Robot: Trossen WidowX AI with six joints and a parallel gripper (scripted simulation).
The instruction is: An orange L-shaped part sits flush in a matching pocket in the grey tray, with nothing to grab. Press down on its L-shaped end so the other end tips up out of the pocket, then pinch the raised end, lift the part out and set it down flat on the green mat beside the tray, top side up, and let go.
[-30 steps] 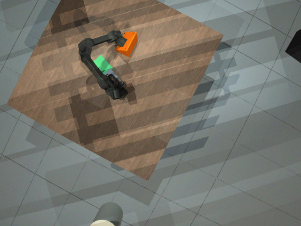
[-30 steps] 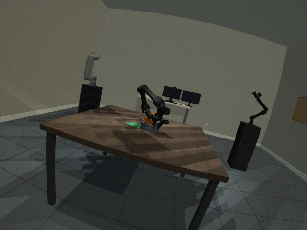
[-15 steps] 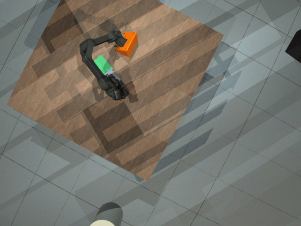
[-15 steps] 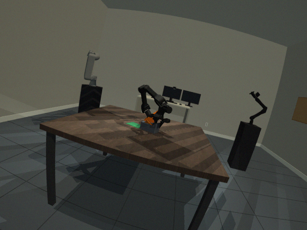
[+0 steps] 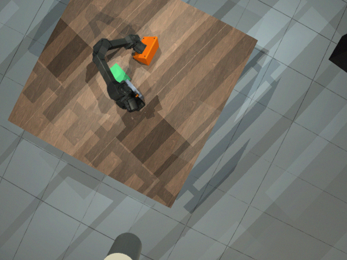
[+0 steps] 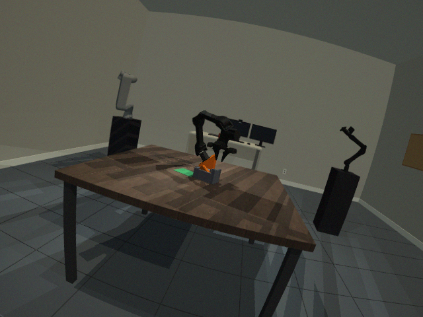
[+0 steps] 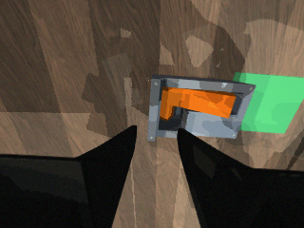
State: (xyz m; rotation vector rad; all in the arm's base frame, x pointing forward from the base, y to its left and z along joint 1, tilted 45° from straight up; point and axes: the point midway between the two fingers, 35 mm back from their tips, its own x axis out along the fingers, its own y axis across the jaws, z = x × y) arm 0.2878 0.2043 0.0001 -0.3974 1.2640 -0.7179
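Note:
The grey tray (image 7: 155, 119) (image 6: 209, 176) stands on the wooden table. The orange L-shaped part (image 7: 197, 102) (image 6: 209, 162) sits in its pocket. In the wrist view the part lies flat. In the top view the tray shows as a grey strip by the green mat. My gripper (image 7: 157, 131) (image 6: 221, 156) (image 5: 135, 50) hangs above the tray's edge nearest the L-shaped end. Its fingers are partly apart with nothing between them. The green mat (image 7: 273, 104) (image 6: 183, 171) (image 5: 119, 73) lies flat beside the tray's far end.
The arm's base (image 5: 130, 102) stands on the table near the mat. Beyond the table are a white arm on a black pedestal (image 6: 124, 131), a black arm on a pedestal (image 6: 336, 199) and a desk with monitors (image 6: 261, 135).

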